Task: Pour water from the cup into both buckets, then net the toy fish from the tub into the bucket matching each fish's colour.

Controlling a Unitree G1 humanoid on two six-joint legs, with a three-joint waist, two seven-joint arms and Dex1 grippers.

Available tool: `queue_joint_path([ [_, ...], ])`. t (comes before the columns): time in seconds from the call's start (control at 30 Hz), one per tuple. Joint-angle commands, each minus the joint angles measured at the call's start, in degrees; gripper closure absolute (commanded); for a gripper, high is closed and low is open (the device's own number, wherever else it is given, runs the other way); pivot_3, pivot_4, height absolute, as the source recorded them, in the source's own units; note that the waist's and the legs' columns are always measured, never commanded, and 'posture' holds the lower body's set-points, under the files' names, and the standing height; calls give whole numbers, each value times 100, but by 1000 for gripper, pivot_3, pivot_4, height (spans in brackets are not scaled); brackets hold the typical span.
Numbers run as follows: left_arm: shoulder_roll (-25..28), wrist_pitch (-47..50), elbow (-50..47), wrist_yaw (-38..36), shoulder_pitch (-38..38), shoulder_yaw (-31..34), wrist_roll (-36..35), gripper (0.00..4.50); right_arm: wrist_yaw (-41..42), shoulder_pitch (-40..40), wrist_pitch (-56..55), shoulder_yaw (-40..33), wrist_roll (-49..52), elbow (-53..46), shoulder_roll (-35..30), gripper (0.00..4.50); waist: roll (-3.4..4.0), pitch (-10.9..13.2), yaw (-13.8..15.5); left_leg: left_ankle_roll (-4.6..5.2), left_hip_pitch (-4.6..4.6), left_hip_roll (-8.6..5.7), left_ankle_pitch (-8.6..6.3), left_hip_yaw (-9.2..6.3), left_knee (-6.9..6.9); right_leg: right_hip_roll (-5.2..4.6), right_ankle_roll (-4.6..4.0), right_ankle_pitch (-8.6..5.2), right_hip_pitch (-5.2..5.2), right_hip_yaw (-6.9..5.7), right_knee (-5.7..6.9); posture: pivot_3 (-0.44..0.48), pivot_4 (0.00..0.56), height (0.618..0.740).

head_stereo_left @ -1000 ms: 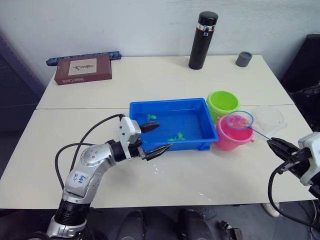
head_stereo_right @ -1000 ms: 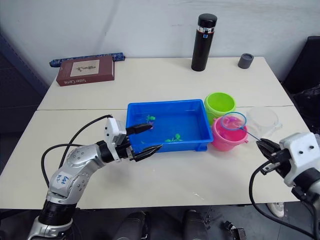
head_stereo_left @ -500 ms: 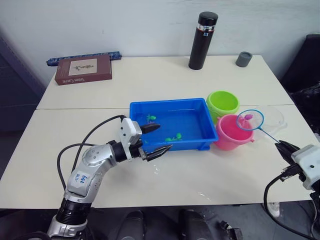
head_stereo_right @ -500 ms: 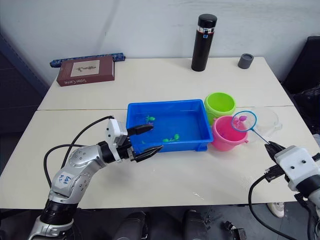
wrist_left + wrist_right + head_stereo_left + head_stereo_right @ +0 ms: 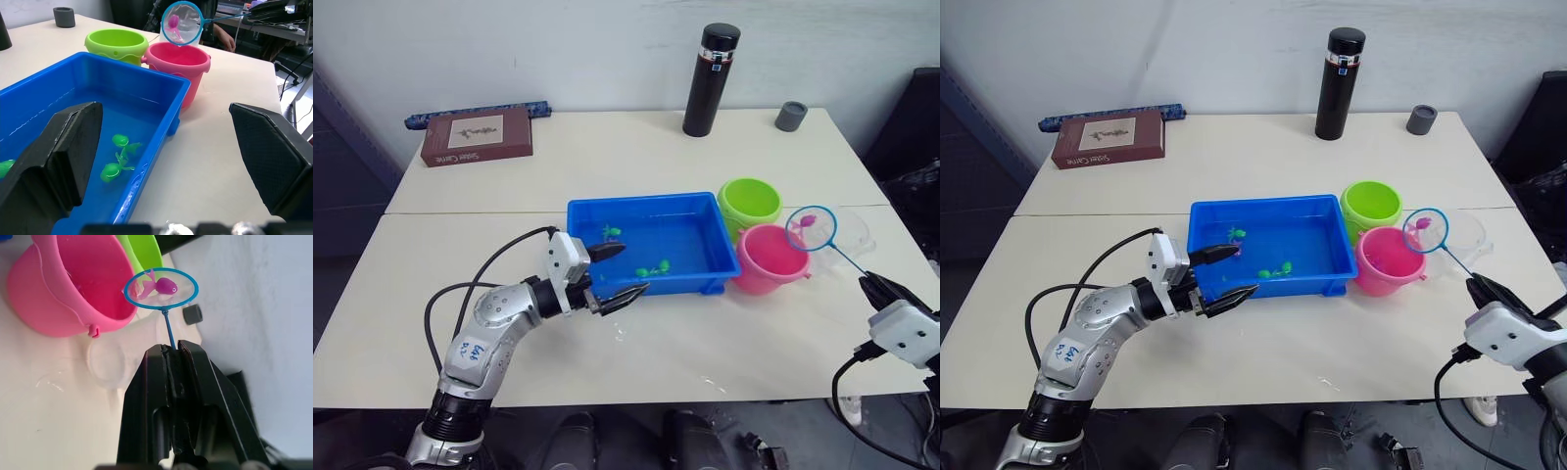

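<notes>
Inside the net lies a pink fish.

Left gripper extended forward with fingers spread wide; right gripper raised, fingers clamped on a net handle.

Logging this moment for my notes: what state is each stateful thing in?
Blue-rimmed hand net: raised, holding a pink toy fish.
Pink plastic bucket: upright.
Lime green plastic bucket: upright.
Blue rectangular tub: water, green toy fish inside.
Right gripper: shut on net handle.
Left gripper: open.
</notes>
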Motion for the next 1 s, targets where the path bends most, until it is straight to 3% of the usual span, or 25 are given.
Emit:
queue_joint_path([
  [0.03, 3, -118, -199, 7, 46, -1, 38, 39, -333, 66, -603, -168, -357, 74, -126, 4500, 0, 0, 0, 0, 0, 0, 0, 0, 1, 0, 1, 0, 0, 0, 0, 0, 150, 740],
  [0.33, -10, -122, -183, 13, 46, -9, 43, 39, -878, 149, -1229, -233, -1097, 454, -348, 4500, 0, 0, -11, -1, 2, 0, 2, 1, 1, 0, 0, 0, 1, 1, 1, 0, 150, 740],
  [0.5, -19, -149, -168, 12, 60, -16, 58, 39, -1573, 199, -1759, -248, -2300, 553, -701, 4500, 0, 0, -19, -1, 3, -1, 3, 2, 1, 0, 0, 0, 1, 3, 2, 0, 150, 740],
  [1.0, -29, -221, -173, 23, 134, -11, 95, 39, -2263, -107, -1525, -138, -3057, 658, -1188, 4500, 0, 0, -122, -1, 3, -2, 6, 0, 0, 0, 1, 0, 3, 5, 4, 0, 150, 740],
])
